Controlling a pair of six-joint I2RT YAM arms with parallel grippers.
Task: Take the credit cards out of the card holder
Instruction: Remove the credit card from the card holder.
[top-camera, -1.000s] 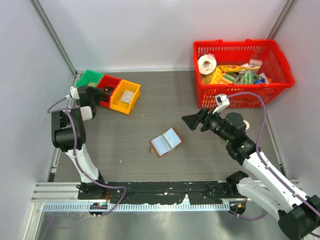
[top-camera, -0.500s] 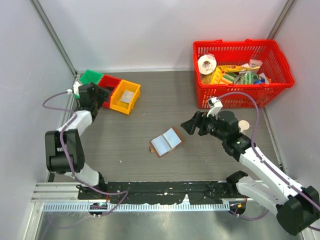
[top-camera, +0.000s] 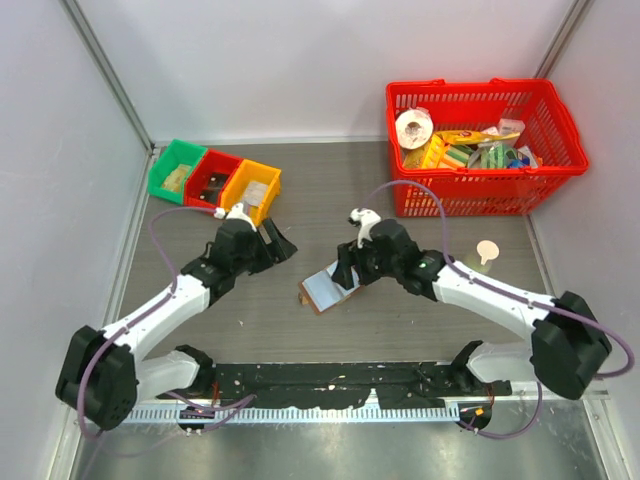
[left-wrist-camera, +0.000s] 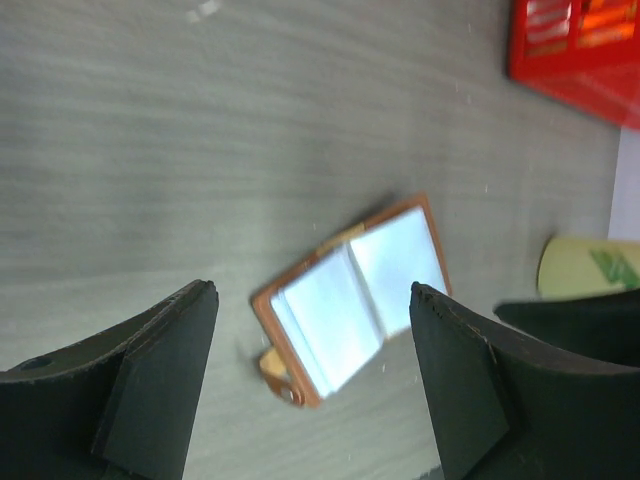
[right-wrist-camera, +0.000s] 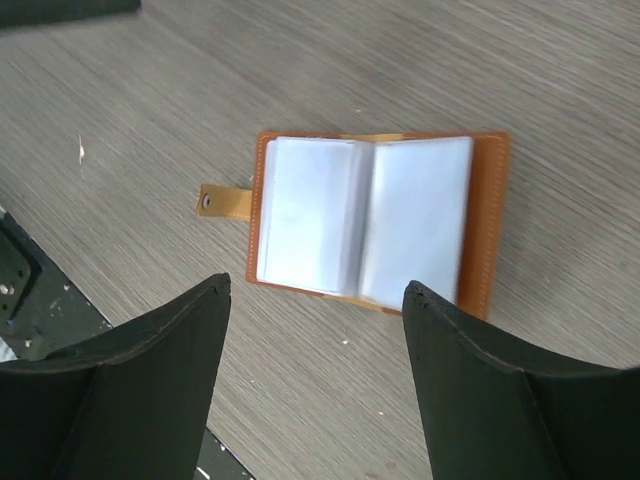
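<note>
Moved since a second ago: you are bringing both arms in from the sides of the desk (top-camera: 330, 190) toward its middle. The card holder (top-camera: 316, 291) is lying where it was.

- Card holder (right-wrist-camera: 370, 225): you are looking at it lying open and flat near the middle of the desk, brown border around two pale blue inner panels (right-wrist-camera: 305, 215). Its snap strap (right-wrist-camera: 222, 203) is sticking out from one side.
- Credit cards: you cannot tell them apart from the pale panels.
- Right gripper (top-camera: 345, 272): you are holding it just over the holder's right half, jaws spread wide and gripping nothing. In the right wrist view the gripper (right-wrist-camera: 315, 287) is framing the holder.
- Left gripper (top-camera: 285, 243): you are pointing it at the holder from the left, near but apart. The left wrist view shows this gripper (left-wrist-camera: 310, 290) spread wide, with nothing between its fingers.
- Green bin (top-camera: 175, 170), red bin (top-camera: 212, 178), yellow bin (top-camera: 250, 190): these are sitting in a row at the far left.
- Red basket (top-camera: 470, 190): it is standing at the far right, filled with mixed goods.
</note>
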